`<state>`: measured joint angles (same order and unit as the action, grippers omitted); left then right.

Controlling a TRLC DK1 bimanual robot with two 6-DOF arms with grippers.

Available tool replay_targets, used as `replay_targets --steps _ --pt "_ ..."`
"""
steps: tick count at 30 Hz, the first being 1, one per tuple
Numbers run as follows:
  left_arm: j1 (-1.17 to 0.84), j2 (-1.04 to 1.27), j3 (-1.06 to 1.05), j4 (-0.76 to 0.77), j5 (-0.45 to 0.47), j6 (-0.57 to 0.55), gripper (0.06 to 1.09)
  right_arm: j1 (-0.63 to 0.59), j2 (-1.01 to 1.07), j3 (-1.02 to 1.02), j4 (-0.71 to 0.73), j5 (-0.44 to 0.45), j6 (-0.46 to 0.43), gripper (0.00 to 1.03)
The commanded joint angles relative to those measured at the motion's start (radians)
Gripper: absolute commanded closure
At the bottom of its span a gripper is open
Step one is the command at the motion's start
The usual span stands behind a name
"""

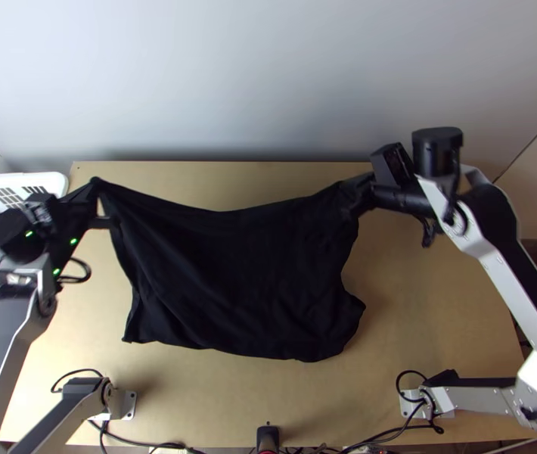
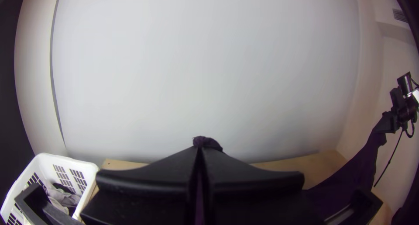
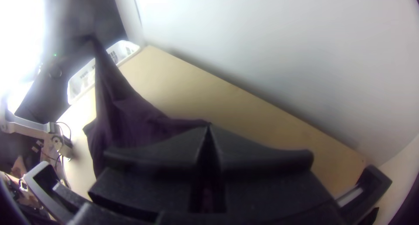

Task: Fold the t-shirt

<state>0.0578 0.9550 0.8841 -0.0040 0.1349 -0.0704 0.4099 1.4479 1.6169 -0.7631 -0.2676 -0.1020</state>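
The black t-shirt (image 1: 231, 280) hangs between both grippers, its top edge sagging in the middle and its lower part over the table. At the upper left, my left gripper (image 1: 96, 200) is shut on one corner; in the left wrist view a bit of dark cloth pokes out past the tips of the left gripper (image 2: 200, 148). My right gripper (image 1: 363, 193) holds the other upper corner, at the right. In the right wrist view the fingers of the right gripper (image 3: 208, 126) are together on the cloth, and the t-shirt (image 3: 139, 120) stretches away toward the left arm.
A white basket (image 2: 91, 172) with cloth items inside stands at the table's far left corner, beside the left arm. The wooden table (image 1: 435, 303) shows bare at the right, and a pale wall rises behind it. Cables lie along the near edge.
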Motion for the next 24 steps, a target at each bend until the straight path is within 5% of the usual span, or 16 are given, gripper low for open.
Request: replay_targets --steps 1,24 --pt "-0.032 0.205 -0.010 0.137 -0.049 0.020 1.05 -0.077 0.158 0.029 0.102 -0.007 0.001 1.00" --pt "-0.044 0.864 0.260 0.346 -0.161 0.087 1.05 -0.175 0.769 0.475 0.150 -0.009 0.002 1.00"
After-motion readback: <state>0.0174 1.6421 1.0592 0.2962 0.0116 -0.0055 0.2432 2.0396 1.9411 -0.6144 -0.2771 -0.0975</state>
